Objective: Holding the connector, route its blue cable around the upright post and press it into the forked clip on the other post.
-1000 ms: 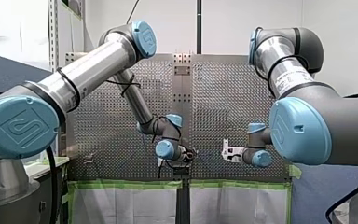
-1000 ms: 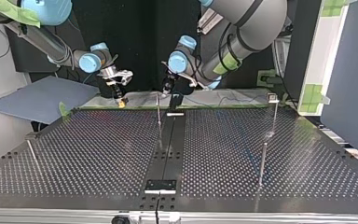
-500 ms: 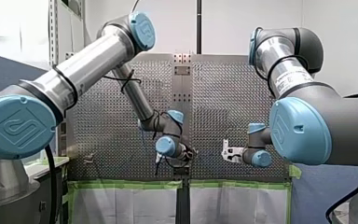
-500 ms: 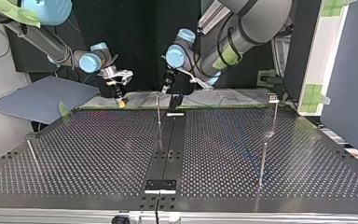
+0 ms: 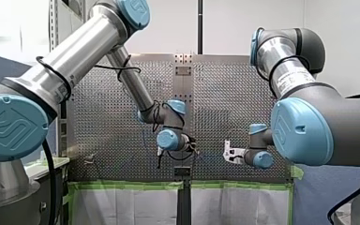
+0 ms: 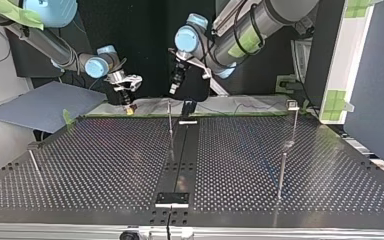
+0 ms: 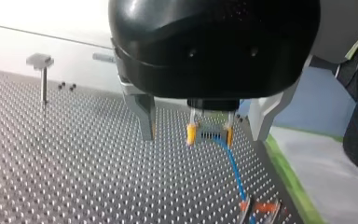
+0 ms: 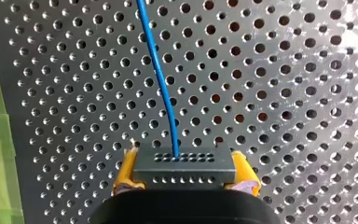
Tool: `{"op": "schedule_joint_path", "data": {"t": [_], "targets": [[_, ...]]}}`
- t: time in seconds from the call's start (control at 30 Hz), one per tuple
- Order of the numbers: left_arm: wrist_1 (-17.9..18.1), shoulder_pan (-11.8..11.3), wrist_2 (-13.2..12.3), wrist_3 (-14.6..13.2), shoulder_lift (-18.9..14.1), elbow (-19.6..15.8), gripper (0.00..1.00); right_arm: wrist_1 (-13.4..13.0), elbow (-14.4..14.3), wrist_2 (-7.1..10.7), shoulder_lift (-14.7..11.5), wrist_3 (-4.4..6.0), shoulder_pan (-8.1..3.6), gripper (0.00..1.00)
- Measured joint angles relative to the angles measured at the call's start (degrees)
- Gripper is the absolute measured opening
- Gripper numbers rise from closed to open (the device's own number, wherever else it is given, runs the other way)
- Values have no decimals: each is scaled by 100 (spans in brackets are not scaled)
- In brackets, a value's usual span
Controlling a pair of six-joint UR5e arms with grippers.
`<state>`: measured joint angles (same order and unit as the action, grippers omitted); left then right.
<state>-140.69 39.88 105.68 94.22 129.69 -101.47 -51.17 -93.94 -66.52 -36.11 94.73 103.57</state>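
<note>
Right hand (image 8: 185,178) clamped on the connector (image 8: 185,161), yellow pads (image 8: 127,171) tight against both its ends. Blue cable (image 8: 161,79) leaves the connector's face and runs out over the perforated worktop (image 6: 105,160). Left hand (image 7: 204,135) hangs near, facing it, metal fingers (image 7: 144,119) spread wide, holding nothing. Seen from its wrist, the cable drops to an orange-marked piece (image 7: 259,206) by the green-taped edge (image 7: 291,184). The cable reaches the centre post; none shows at the headed post (image 6: 294,122) at the top view's right, or the plain post (image 6: 281,172) in front of it. Cannot tell which carries the fork. Risks, as I judge them: the hands are close, so a swing of the right could foul the left's spread fingers or drape cable over them. A hard pull might drag the thin cable out of the connector. Slack may ride over a post top instead of round it. Room: both hands work at the taped edge, little margin there. The wide perforated field toward the posts is open, posts well apart.
</note>
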Motion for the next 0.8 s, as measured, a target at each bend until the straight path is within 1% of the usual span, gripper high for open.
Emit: {"op": "schedule_joint_path", "data": {"t": [0.27,0.4,0.47,0.53,0.63,0.7,0.8], "targets": [[-328,384,382,200,-385,-384,99,43,-1,-38,3,-5,-22,0],[-529,587,584,393,-588,-587,99,50,-2,-44,4,1,-31,0],[-612,652,671,479,-673,-673,99,52,-2,-45,8,2,-32,0],[-720,646,776,584,-780,-778,99,54,-1,-45,9,3,-33,0],[-881,540,885,743,-940,-939,99,61,-1,-46,10,3,-34,0],[-992,435,857,861,-1056,-1056,99,76,-1,-46,10,1,-34,0],[-1083,278,740,1025,-1219,-1219,99,93,0,-45,11,0,-34,0]]}}
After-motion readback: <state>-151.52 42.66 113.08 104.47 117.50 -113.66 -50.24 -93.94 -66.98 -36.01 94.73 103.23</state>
